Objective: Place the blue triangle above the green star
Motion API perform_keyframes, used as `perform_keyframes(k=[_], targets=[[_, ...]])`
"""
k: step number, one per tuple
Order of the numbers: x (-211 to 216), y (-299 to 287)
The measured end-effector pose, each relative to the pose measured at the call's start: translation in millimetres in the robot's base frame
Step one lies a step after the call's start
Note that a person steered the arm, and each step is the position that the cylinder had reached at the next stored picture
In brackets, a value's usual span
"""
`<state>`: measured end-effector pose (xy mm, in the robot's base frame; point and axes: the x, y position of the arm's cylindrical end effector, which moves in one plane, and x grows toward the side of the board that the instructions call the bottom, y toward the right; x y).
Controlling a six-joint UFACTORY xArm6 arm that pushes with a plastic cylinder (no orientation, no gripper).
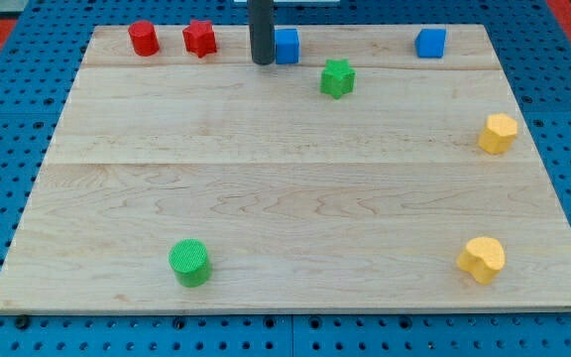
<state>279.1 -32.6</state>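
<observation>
My tip [263,62] stands near the view's top, touching the left side of a blue block [286,46]. The green star [337,77] lies just right of and below that blue block, a small gap apart. A second blue block [430,43], cube-like, sits further right along the top edge.
A red cylinder [144,38] and a red star [199,38] sit at the top left. A green cylinder [189,263] is at the bottom left. Two yellow blocks lie at the right: one at mid height [498,133], one lower [483,260]. The wooden board [285,198] rests on blue pegboard.
</observation>
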Motion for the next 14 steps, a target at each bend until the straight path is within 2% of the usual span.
perform_keyframes(k=[1,2,3,4,5,6,7,8,9,10,11,12,13,14], targets=[[8.1,25.6],[-17.1,27.5],[-20.3,52.9],[-25.4,124.0],[-9.1,213.2],[15.3,257.7],[-33.4,277.9],[-52.8,276.1],[-52.5,245.8],[-42.1,192.7],[-41.8,163.9],[-24.5,163.6],[-42.6,190.5],[-85.5,180.2]])
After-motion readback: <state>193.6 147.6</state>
